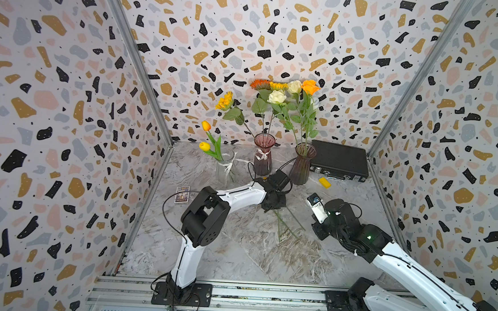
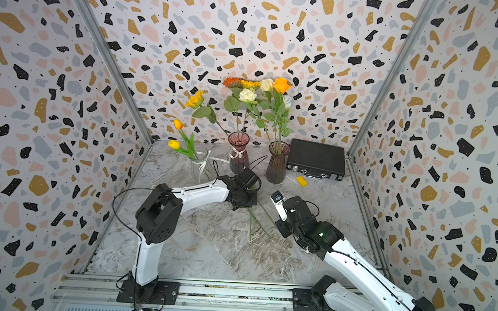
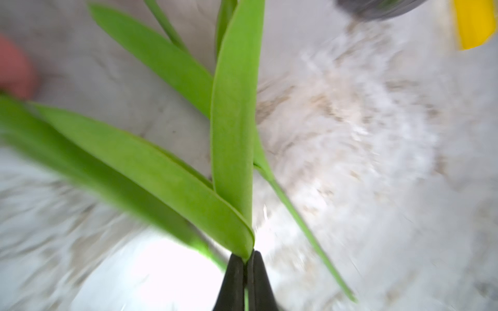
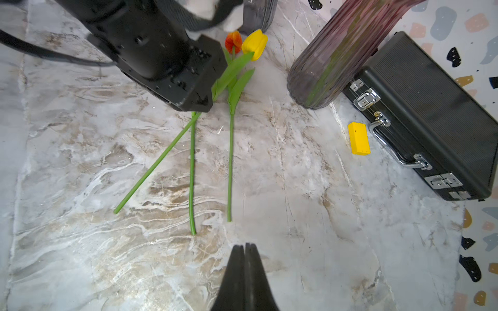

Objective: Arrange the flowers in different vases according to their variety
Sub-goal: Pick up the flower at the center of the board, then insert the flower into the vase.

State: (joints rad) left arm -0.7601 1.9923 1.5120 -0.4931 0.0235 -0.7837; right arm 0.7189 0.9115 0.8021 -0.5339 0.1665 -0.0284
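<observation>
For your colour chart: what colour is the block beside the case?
Yellow block; right wrist view shows best.

Two loose tulips [image 4: 230, 167] lie flat on the desk [image 4: 296, 215] and a third is held in the left gripper, stems nearly side by side, two of them crossing, with a yellow bloom [image 4: 254, 43] and an orange-red bloom [image 4: 233, 40] showing. Behind them, all upright: the clear vase [image 1: 224, 168] carries two yellow tulips [image 1: 204, 146], the bow-tied pink vase [image 1: 262, 160] carries sunflowers [image 1: 225, 101], and the ribbed purple vase [image 1: 301, 168] carries roses [image 1: 277, 97].

Yellow tulip [image 4: 254, 43]; black case [image 4: 431, 107]; grey-marbled table [image 4: 296, 215].
</observation>
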